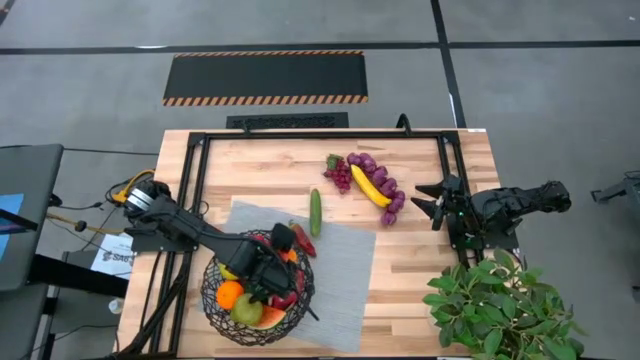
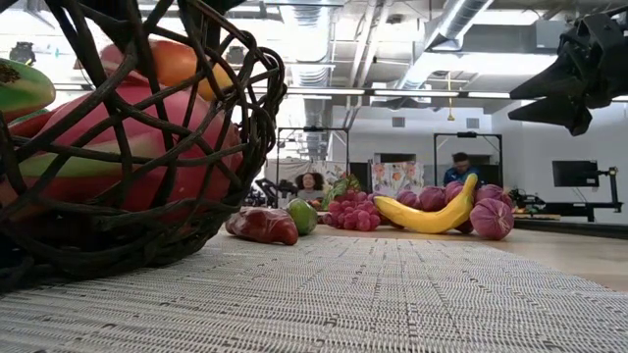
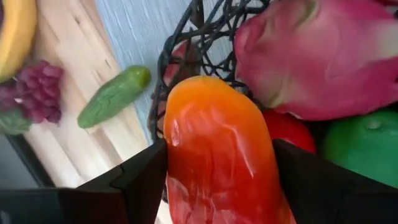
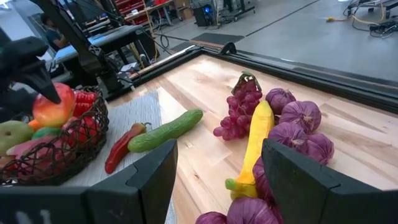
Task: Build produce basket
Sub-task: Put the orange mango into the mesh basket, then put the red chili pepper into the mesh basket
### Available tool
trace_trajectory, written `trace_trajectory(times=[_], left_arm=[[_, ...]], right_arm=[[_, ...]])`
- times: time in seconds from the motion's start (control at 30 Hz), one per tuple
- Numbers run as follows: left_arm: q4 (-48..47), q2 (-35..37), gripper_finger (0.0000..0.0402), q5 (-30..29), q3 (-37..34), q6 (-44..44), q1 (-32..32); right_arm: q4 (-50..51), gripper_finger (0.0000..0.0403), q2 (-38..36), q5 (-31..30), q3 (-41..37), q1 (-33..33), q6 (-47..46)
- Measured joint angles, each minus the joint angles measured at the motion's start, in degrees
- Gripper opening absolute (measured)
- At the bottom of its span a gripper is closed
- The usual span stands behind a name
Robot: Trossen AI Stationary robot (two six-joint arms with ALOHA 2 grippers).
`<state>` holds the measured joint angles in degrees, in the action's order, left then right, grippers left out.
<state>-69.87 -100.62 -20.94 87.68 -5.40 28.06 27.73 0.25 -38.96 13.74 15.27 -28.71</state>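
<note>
The left gripper's (image 3: 217,180) 2 fingers (image 3: 140,180) pinch an orange-red pepper (image 3: 214,149) over the basket (image 1: 255,290), which sits on the grey mat (image 1: 335,250) with an orange (image 1: 229,294) and green apple (image 1: 247,310) inside. Beside it lie a red pepper (image 1: 303,240) and a cucumber (image 1: 315,212); grapes (image 1: 339,173) and a banana (image 1: 369,186) lie farther off. The right gripper (image 4: 214,180) hovers near the banana, fingers spread, holding nothing.
</note>
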Motion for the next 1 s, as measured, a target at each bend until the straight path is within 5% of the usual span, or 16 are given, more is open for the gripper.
trace_trajectory(times=[0.43, 0.73, 1.0], left_arm=[[5.94, -0.05, 0.0328, -3.17, -2.21, -4.01, 0.35], [6.41, -0.09, 0.0359, -3.91, 9.82, -9.0, -4.31], [8.07, -0.31, 0.036, 11.05, 14.27, -17.19, -20.31]], right_arm=[[0.11, 0.0255, 0.0, 0.0, 0.0, 0.0, -0.42], [0.12, 0.0255, 0.0, 0.0, 0.0, 0.0, -0.39], [0.35, 0.0255, -0.01, 0.02, 0.0, 0.0, -0.35]])
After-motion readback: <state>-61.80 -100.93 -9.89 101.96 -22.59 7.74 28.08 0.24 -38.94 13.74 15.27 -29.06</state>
